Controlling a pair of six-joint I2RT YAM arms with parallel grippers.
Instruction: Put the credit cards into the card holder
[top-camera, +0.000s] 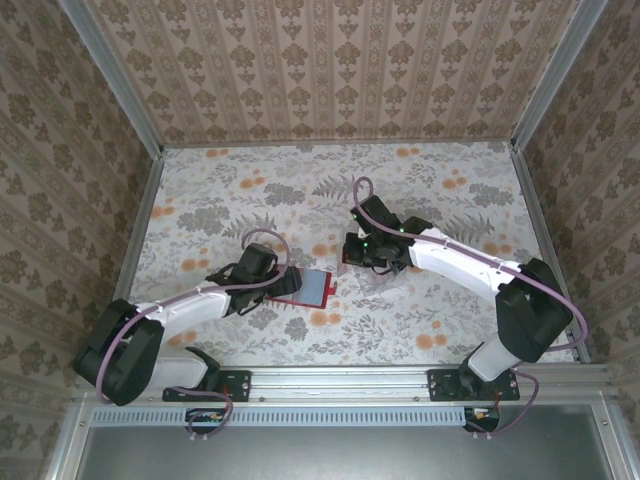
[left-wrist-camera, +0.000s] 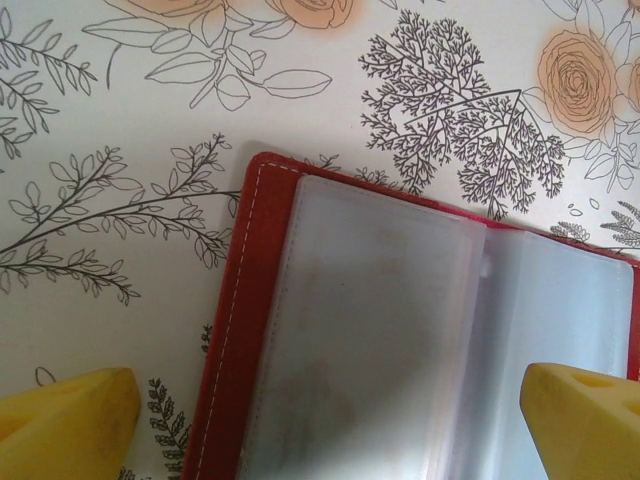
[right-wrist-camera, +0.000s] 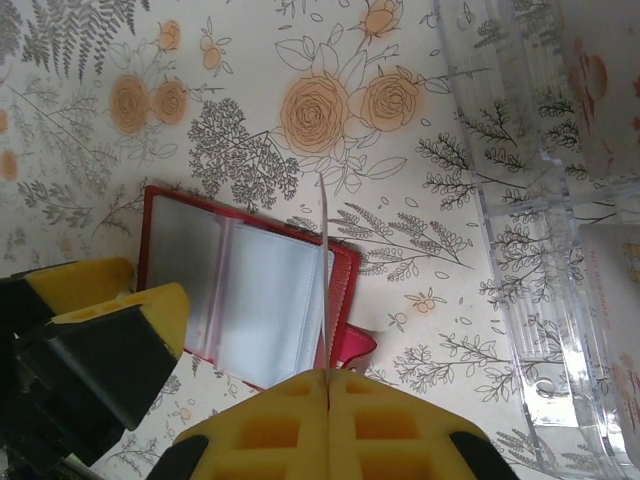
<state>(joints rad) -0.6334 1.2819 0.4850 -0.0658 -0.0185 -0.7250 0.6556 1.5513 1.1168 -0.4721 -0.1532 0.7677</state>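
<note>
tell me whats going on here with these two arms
The right tool is shut on a thin credit card, seen edge-on, and holds it close to the open red leather-like card holder lying on the flowered table. The left tool hangs wide open over the card holder's clear sleeves. A clear plastic compartmented tray sits beside them. The credit card is not yet in a sleeve.
</note>
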